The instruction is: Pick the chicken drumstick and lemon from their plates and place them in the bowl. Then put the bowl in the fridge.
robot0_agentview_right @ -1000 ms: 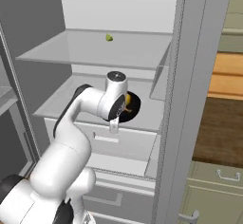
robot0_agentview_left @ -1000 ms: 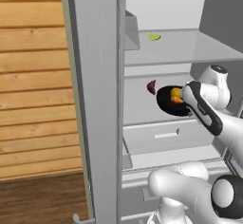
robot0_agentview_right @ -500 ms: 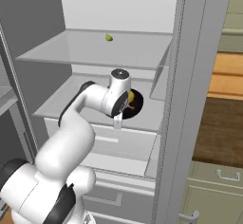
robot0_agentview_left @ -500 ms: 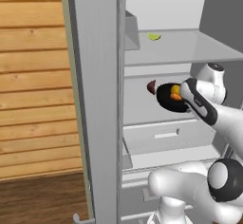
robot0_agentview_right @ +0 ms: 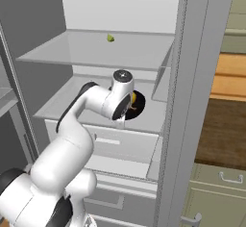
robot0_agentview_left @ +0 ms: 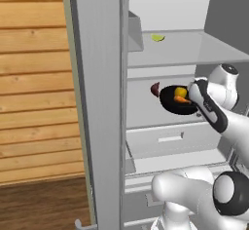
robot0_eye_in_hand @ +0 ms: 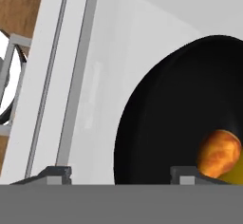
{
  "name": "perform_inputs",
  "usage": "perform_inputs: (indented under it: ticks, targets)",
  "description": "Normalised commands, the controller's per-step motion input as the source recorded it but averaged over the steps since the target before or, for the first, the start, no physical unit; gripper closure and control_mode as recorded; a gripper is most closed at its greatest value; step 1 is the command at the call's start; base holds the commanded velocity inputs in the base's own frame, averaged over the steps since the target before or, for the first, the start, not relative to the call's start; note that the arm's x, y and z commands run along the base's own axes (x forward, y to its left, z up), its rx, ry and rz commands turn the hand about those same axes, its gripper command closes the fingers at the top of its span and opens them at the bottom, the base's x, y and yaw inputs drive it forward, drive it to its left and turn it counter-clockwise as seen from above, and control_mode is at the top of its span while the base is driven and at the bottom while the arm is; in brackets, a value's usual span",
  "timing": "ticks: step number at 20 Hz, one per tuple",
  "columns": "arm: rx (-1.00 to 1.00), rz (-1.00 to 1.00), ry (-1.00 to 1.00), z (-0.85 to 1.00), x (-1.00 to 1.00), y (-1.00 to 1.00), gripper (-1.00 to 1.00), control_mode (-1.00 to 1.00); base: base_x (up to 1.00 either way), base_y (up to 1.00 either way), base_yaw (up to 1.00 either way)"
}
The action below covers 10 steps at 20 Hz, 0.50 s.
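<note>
The glossy black bowl point(robot0_agentview_left: 171, 106) point(robot0_agentview_right: 139, 107) point(robot0_eye_in_hand: 175, 114) rests on the middle shelf inside the fridge point(robot0_agentview_left: 99, 102). In it lie the orange-brown chicken drumstick point(robot0_agentview_left: 182, 99) point(robot0_eye_in_hand: 219, 153) and the yellow lemon point(robot0_agentview_left: 179, 91) point(robot0_agentview_right: 133, 97) point(robot0_eye_in_hand: 233, 174). My gripper point(robot0_agentview_left: 195, 105) point(robot0_agentview_right: 125, 116) point(robot0_eye_in_hand: 121, 175) stands at the bowl's near rim, open. In the hand view one fingertip point(robot0_eye_in_hand: 59, 173) is outside the bowl and the other is inside, both clear of the rim. The plates are out of view.
A dark red item point(robot0_agentview_left: 155, 88) sits on the same shelf behind the bowl. A pale yellow-green wedge point(robot0_agentview_left: 157, 38) point(robot0_agentview_right: 110, 38) lies on the glass shelf above. A drawer point(robot0_agentview_left: 170, 139) point(robot0_agentview_right: 115, 142) juts out below. The fridge door edge and a wooden wall point(robot0_agentview_left: 34, 78) stand to the left.
The jaws have parted and let go of the bowl's rim. The bowl now rests on the shelf by itself; the arm has barely shifted.
</note>
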Motion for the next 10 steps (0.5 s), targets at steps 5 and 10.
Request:
perform_inputs:
  ticks: [5, 10]
  targets:
    - [0.00, -0.11, -0.14, 0.34, -0.10, 0.09, -1.00, -1.00, 0.00, 0.00, 0.00]
    - [0.00, -0.13, 0.08, 0.74, -0.15, 0.08, -1.00, -1.00, 0.00, 0.00, 0.00]
